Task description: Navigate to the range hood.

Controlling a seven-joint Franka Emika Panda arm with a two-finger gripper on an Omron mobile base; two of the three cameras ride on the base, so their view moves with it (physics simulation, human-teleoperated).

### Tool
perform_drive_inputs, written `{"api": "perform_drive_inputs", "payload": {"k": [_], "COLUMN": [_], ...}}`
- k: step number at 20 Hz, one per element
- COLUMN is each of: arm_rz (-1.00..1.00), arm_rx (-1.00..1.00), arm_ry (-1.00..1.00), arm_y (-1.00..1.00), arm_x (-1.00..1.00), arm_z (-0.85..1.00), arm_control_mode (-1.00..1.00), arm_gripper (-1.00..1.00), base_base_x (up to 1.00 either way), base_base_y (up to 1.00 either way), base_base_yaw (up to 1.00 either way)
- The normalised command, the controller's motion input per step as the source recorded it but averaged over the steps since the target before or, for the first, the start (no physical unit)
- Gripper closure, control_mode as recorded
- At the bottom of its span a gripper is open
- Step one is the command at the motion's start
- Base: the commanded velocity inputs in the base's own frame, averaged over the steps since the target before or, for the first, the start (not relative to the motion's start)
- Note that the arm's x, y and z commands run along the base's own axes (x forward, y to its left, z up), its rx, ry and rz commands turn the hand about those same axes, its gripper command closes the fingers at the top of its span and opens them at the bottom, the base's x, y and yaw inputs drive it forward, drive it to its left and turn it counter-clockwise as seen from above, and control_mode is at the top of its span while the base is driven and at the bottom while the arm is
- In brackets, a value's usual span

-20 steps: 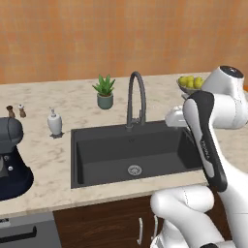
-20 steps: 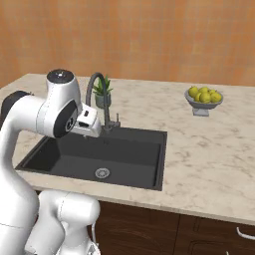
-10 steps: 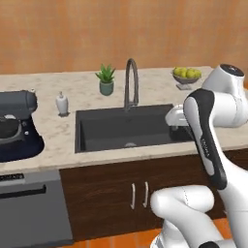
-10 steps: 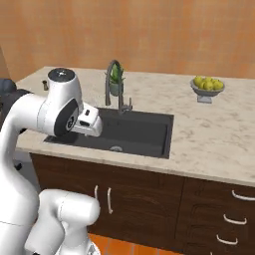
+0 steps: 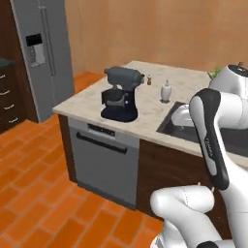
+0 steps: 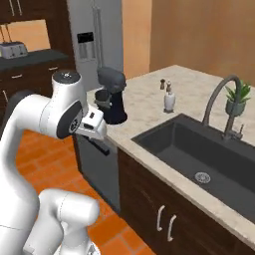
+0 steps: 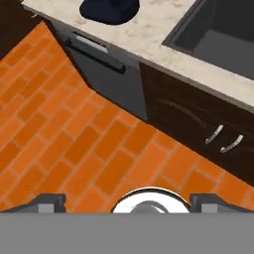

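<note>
No range hood is in front of me, so I judge it lies somewhere off beyond this corner of the beige stone desk (image 5: 92,104). The claw hangs over the orange brick floor (image 7: 74,149), and I can tell that it is apart. The dark stand mixer (image 5: 121,94) and grey dishwasher (image 5: 104,162) mark the desk's end; open floor runs toward the grey refrigerator (image 5: 41,53).

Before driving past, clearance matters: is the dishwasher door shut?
Shut: the dishwasher door sits flush under the counter.
</note>
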Motion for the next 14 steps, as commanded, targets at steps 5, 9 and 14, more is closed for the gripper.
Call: {"api": "perform_drive_inputs", "payload": {"k": [5, 9, 14], "arm_rz": [0.0, 0.0, 0.0], "arm_rx": [0.0, 0.0, 0.0], "arm_ry": [0.0, 0.0, 0.0], "arm_y": [0.0, 0.0, 0.0], "arm_x": [0.0, 0.0, 0.0], "arm_z": [0.0, 0.0, 0.0], "arm_control_mode": [1.0, 1.0, 1.0], "arm_gripper": [-1.0, -1.0, -1.0], "base_base_x": [0.07, 0.04, 0.03], "base_base_y": [0.32, 0.41, 0.3], "base_base_yaw": [0.97, 0.96, 0.99]}}
